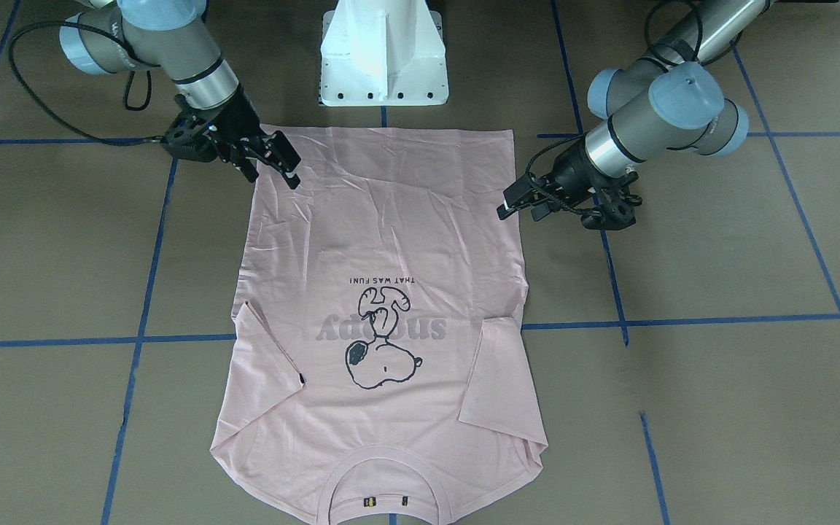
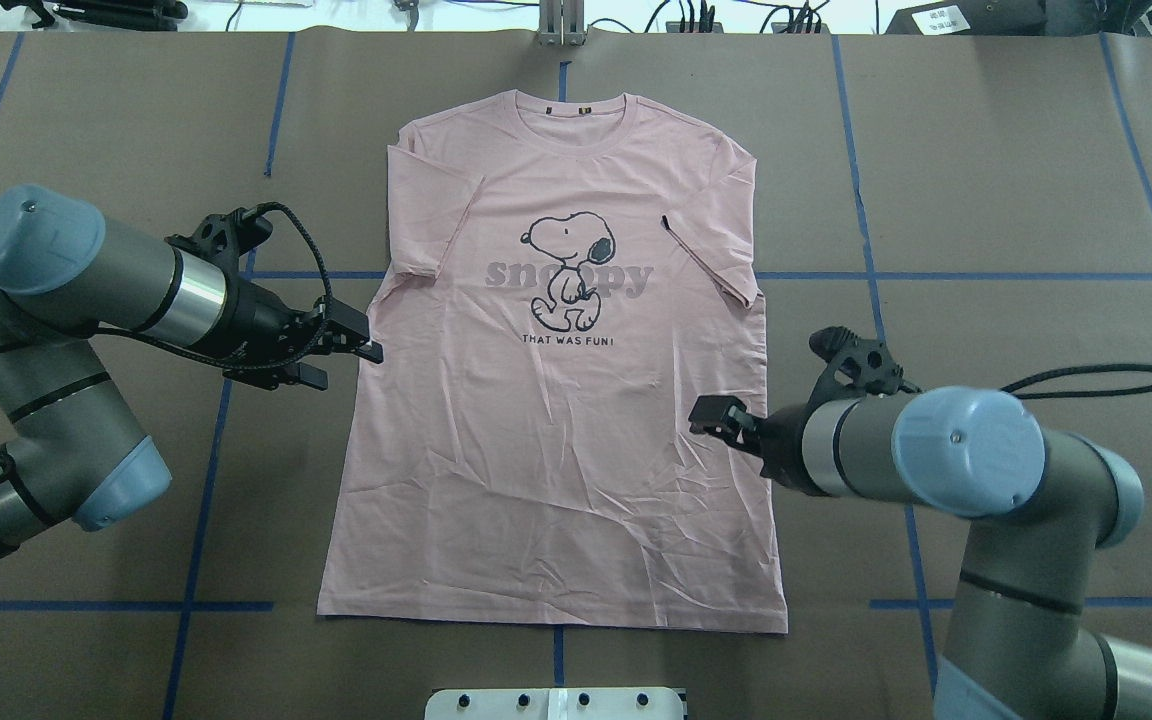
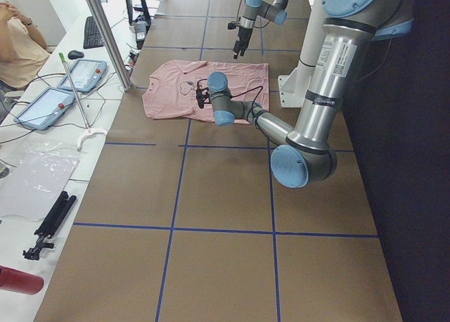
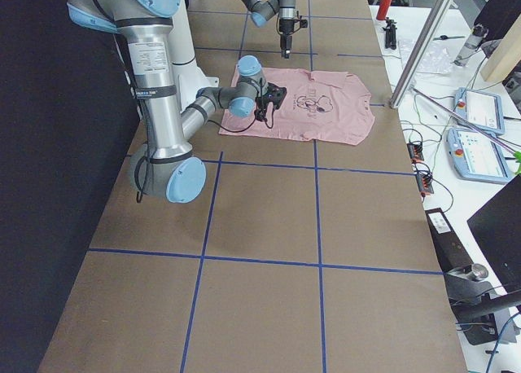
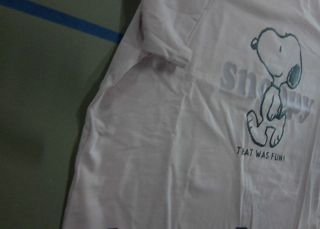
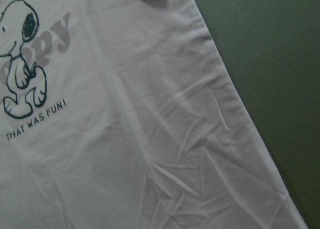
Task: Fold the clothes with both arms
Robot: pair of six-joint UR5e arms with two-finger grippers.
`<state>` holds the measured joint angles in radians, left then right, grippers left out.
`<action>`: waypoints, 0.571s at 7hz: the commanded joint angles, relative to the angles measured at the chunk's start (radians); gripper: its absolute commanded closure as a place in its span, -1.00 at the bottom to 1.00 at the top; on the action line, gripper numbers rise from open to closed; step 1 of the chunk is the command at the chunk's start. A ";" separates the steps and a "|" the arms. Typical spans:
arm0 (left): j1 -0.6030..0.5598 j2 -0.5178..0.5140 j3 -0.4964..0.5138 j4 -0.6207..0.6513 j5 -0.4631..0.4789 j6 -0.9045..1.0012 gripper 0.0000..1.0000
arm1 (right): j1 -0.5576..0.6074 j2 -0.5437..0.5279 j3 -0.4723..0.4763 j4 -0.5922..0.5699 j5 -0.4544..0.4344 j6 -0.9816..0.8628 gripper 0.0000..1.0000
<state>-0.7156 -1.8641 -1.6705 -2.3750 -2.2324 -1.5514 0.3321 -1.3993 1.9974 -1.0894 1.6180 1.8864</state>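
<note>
The pale pink T-shirt (image 2: pixel 556 450) lies flat and face up on the brown table, collar away from the robot, with both sleeves folded inward over the chest. Its dog print (image 2: pixel 571 265) and grey lettering show. My left gripper (image 2: pixel 351 355) hangs open at the shirt's left side edge, about mid-length, with nothing in it. My right gripper (image 2: pixel 716 415) is open over the shirt's right side, closer to the hem, and also holds nothing. In the front-facing view the left gripper (image 1: pixel 518 206) is on the right and the right gripper (image 1: pixel 274 171) on the left, above the T-shirt (image 1: pixel 391 219).
The white pedestal base (image 1: pixel 383 58) stands just behind the hem. Blue tape lines (image 2: pixel 206 470) cross the brown table cover. Beyond the collar end, a side bench holds teach pendants (image 3: pixel 88 74), a keyboard and cables, with a person's arm (image 3: pixel 17 48) nearby and a metal post (image 3: pixel 105 34).
</note>
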 commanded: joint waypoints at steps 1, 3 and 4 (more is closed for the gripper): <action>0.024 0.035 -0.102 0.113 0.025 0.001 -0.69 | -0.207 -0.038 0.026 -0.026 -0.180 0.153 -0.96; 0.074 0.039 -0.097 0.160 0.106 0.004 -0.69 | -0.231 -0.038 0.073 -0.172 -0.193 0.172 -0.84; 0.076 0.036 -0.095 0.160 0.108 0.004 -0.69 | -0.232 -0.032 0.092 -0.244 -0.193 0.192 -0.85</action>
<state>-0.6516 -1.8270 -1.7661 -2.2239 -2.1423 -1.5485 0.1083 -1.4354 2.0638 -1.2374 1.4293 2.0553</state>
